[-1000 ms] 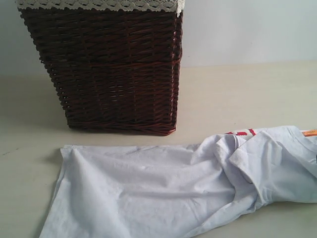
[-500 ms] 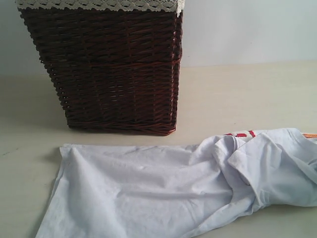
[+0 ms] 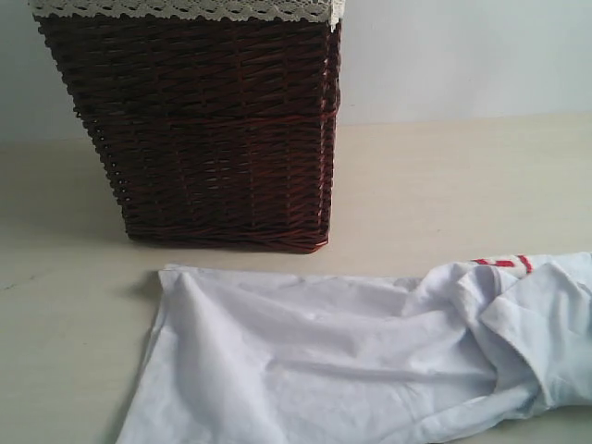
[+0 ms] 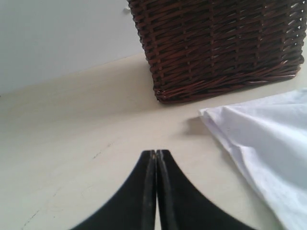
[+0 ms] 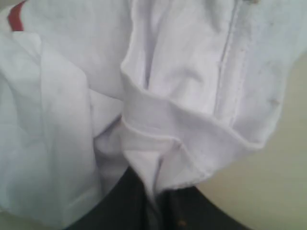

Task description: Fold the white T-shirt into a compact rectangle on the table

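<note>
The white T-shirt [image 3: 314,370] lies stretched and rumpled across the pale table [image 3: 444,194], with a scrap of its red lettering [image 3: 504,264] showing near the right edge. Its left corner [image 4: 216,117] lies in front of the basket. My right gripper [image 5: 156,201] is shut on a pinched fold of the T-shirt [image 5: 158,96], whose cloth fills that view. My left gripper [image 4: 156,154] is shut on nothing, hovering over bare table [image 4: 72,143] a little way from the shirt's corner. Neither gripper shows in the exterior view.
A tall dark brown wicker basket [image 3: 208,129] with cream lace trim stands at the back left of the table, close behind the shirt; its base [image 4: 220,48] is near my left gripper. A pale wall [image 3: 462,55] rises behind.
The whole T-shirt has slid to the right: its left corner moved from about the basket's left side toward its middle, and the bunched collar end with red lettering shifted toward the right edge.
</note>
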Robot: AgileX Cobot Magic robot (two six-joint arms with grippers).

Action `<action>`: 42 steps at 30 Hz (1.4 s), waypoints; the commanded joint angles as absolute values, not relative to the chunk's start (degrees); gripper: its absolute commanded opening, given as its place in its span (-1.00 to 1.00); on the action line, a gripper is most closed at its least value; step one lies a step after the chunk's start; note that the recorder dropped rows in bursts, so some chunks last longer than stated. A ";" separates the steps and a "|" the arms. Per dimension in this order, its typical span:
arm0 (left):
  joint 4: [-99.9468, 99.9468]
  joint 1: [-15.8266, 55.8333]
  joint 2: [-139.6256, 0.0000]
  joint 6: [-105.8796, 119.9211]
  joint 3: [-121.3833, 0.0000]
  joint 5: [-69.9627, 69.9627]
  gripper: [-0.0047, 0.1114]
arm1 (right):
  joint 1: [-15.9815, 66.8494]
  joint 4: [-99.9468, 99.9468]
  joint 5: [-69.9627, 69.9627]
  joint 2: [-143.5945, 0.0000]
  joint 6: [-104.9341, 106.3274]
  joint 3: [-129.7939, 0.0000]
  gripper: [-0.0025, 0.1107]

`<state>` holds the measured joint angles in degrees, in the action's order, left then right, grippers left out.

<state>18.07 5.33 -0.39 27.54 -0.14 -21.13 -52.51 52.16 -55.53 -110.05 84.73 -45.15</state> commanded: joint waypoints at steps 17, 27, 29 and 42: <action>18.26 5.21 0.00 27.36 0.00 -20.88 -0.87 | -66.31 44.97 -68.43 -107.39 89.78 -57.01 -0.96; 18.26 5.21 0.00 27.36 0.00 -20.88 -0.87 | -48.58 47.38 -69.96 -85.40 72.48 -56.91 -0.96; 18.26 5.21 0.00 27.36 0.00 -20.88 -0.87 | -37.09 50.56 -69.96 -79.39 65.37 -56.91 -0.96; 18.26 5.21 0.00 27.36 0.00 -20.88 -0.87 | 15.36 50.55 -46.30 -82.62 43.22 -56.91 -0.96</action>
<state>18.07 5.33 -0.39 27.54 -0.14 -21.13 11.13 49.58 -48.62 -80.33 43.80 -56.67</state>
